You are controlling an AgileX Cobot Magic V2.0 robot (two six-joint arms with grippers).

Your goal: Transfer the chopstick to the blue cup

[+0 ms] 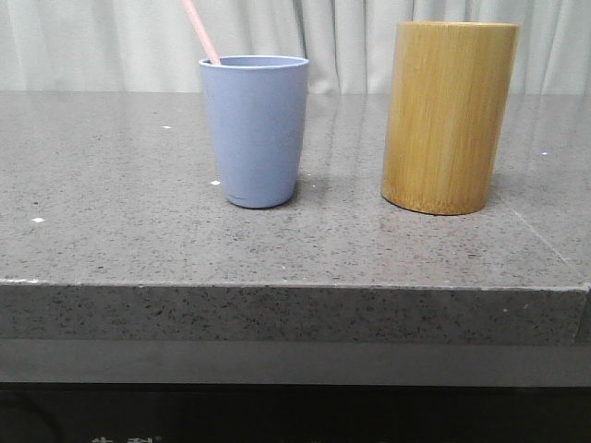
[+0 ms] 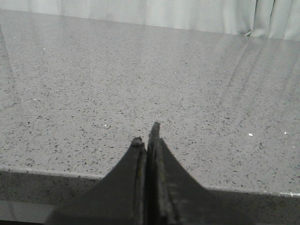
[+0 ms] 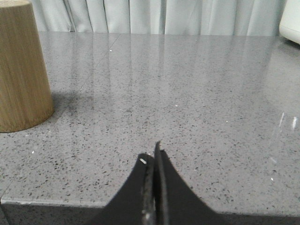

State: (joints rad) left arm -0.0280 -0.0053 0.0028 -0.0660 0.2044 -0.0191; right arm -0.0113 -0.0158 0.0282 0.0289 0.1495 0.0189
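A pale blue cup (image 1: 255, 131) stands upright on the grey stone table (image 1: 120, 221), left of centre. A pale pink chopstick (image 1: 199, 29) stands in it and leans up and to the left past the rim. No gripper shows in the front view. My left gripper (image 2: 146, 133) is shut and empty, low over the table's front edge; neither cup nor chopstick shows in its view. My right gripper (image 3: 153, 152) is shut and empty, also near the front edge, with the bamboo holder off to one side.
A taller tan bamboo cylindrical holder (image 1: 450, 116) stands to the right of the blue cup and shows in the right wrist view (image 3: 21, 70). Pale curtains hang behind the table. A white object (image 3: 290, 21) sits at the far corner in the right wrist view.
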